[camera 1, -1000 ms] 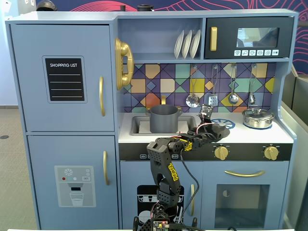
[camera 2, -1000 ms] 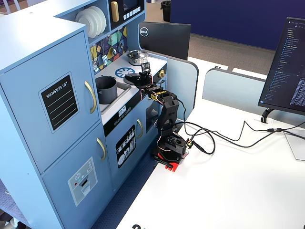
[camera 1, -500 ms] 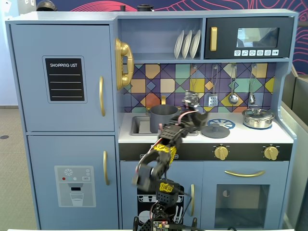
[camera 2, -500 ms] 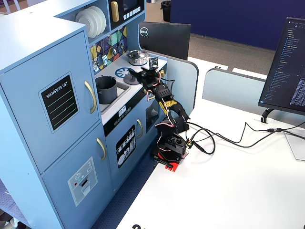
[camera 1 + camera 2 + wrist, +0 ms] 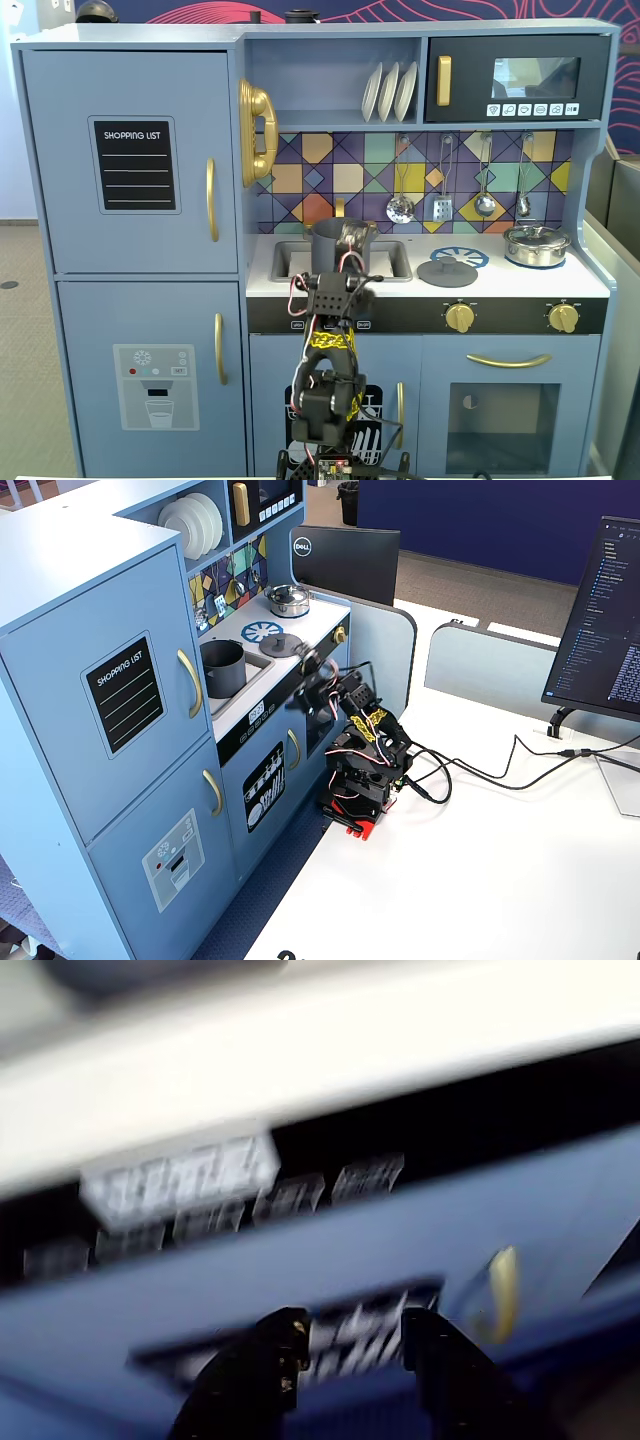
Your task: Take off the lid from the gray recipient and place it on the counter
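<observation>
The gray recipient (image 5: 333,243) stands in the sink basin with no lid on it; it also shows in a fixed view (image 5: 222,668). The dark gray lid (image 5: 447,270) lies flat on the white counter (image 5: 500,283), just in front of the blue-and-white burner (image 5: 462,256); in a fixed view the lid (image 5: 283,647) lies near the counter's front edge. My gripper (image 5: 350,1326) is open and empty, in front of the kitchen's black button panel. In both fixed views the gripper (image 5: 351,240) (image 5: 306,666) is off the counter's front edge, apart from pot and lid.
A shiny silver pot (image 5: 537,245) with its own lid stands at the counter's right end. Utensils (image 5: 400,207) hang on the tiled back wall. Gold knobs (image 5: 459,317) and a gold door handle (image 5: 500,1285) stick out of the front. A monitor (image 5: 600,620) stands on the table (image 5: 500,860).
</observation>
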Tool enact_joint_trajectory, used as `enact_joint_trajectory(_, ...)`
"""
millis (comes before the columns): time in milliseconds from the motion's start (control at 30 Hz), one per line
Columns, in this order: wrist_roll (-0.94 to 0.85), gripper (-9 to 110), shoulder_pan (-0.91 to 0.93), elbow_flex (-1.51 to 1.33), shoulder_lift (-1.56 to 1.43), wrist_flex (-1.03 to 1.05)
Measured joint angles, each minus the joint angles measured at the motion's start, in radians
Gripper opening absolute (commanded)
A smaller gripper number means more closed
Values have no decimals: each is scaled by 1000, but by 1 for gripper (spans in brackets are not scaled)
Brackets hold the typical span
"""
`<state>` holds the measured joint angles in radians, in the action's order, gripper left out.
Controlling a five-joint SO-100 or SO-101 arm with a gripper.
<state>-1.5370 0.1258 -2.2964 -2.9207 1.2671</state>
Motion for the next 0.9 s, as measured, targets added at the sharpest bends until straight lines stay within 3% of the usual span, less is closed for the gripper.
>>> enact_joint_trajectory(200,9,0,-143,-319,-66,-87)
enact_joint_trajectory(433,11,0,-179,-664,-207,-183)
enact_joint_trajectory(700,54,0,-195,-704,-253,61)
enact_joint_trajectory(900,31,2,-181,-704,-261,81)
